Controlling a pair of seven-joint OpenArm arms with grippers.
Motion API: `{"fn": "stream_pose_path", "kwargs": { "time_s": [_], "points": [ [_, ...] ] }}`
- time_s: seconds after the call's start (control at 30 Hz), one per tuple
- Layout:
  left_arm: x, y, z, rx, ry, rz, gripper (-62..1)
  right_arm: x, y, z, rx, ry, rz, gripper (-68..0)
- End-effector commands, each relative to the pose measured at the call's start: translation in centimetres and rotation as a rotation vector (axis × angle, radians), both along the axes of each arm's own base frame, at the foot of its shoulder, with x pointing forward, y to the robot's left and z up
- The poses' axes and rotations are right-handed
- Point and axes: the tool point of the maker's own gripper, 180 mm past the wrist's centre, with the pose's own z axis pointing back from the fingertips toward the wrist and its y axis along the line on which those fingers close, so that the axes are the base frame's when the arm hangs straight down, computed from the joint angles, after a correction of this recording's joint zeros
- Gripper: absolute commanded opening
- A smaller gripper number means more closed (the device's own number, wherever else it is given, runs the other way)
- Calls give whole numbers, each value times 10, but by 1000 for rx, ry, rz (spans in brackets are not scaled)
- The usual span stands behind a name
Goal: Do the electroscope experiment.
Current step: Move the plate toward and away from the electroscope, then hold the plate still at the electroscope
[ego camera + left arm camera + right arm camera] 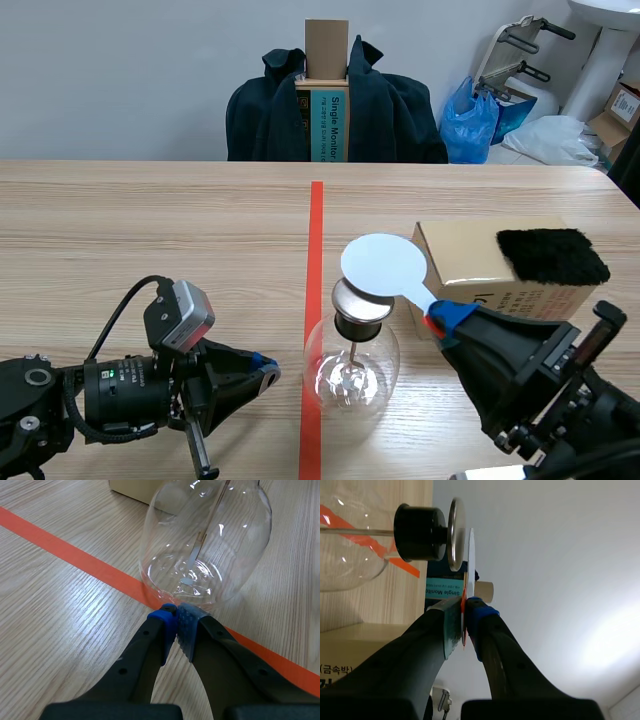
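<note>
The electroscope (350, 375) is a round glass bottle. It stands on the worktop (150, 240), right on the red tape line (316, 260), near the robot. It has a black plug (420, 532) in its neck and a flat metal plate (455, 535) on top. Inside the glass a thin rod hangs down with little foil strips (194, 560) at its end.

A pale round paddle (383, 267) is held over the metal plate. In the right wrist view the paddle (471, 555) is very close to the plate, but I cannot tell if they touch. The right jaws are closed tight on the paddle's thin handle, with 1 blue pad (480, 617) on one side of it and 1 grey-green pad on the other.

The left jaws are low on the worktop, just beside the bottom of the glass bottle (210, 545). They are closed with nothing in them, and their blue pad and grey pad press together. The tips are near the glass, and I cannot tell if they touch it.

Behind the bottle, on the right side, sits a brown cardboard box (470, 255). A black fuzzy cloth (552, 256) lies on top of the box.

Far across the worktop is a chair with a dark coat (390, 110) over it. A blue bag (470, 125) is on the floor beside it.
</note>
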Motion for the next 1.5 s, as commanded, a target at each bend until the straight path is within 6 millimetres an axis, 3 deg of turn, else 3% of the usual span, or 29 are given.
{"fn": "stream_pose_path", "kwargs": {
  "time_s": [0.0, 1.47],
  "points": [
    [6, -4, 13, -43, -29, 6, -588, 2, -3, 7, -3, -26, 1, -667],
    [6, -4, 13, -43, -29, 6, -588, -2, 1, 5, -9, -23, 35, -667]
  ]
}}
